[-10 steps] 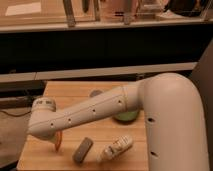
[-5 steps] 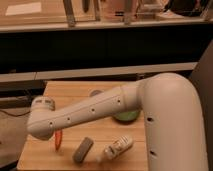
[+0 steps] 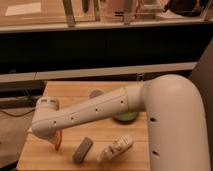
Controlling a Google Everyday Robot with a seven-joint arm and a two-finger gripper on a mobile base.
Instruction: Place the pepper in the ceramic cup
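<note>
Camera view is looking down over a big, smooth white robot arm that is reaching from the right across a pale wooden surface (image 3: pixel 125 135) with visible grain. The arm (image 3: pixel 95 116) is ending in a rounded wrist at the left, and the pincer (image 3: pixel 50 142) is tucked beneath that wrist, near the front left corner; I cannot tell whether its fingers are wide or narrow, because the arm is covering them.

Compared with half a second earlier, the arm is sitting in nearly the same pose, and the pepper is showing in about the same place under the wrist.

A slim red-orange pepper (image 3: pixel 58 142) is peeking out just below the wrist, close to the surface. Only its lower part is showing, so its long axis is appearing roughly upright, slightly tilted, with the narrow end pointing down. Whether it is being gripped or resting on the wood, I cannot tell.

Just right of it a grey rectangular block (image 3: pixel 83 149) is lying diagonally. Further right a white bottle (image 3: pixel 116 147) is lying on its side. A green bowl (image 3: pixel 125 118) is half hidden behind the arm, and a small round greyish ceramic cup (image 3: pixel 96 93) is peeking over the arm's top edge, well apart from the pepper.
</note>
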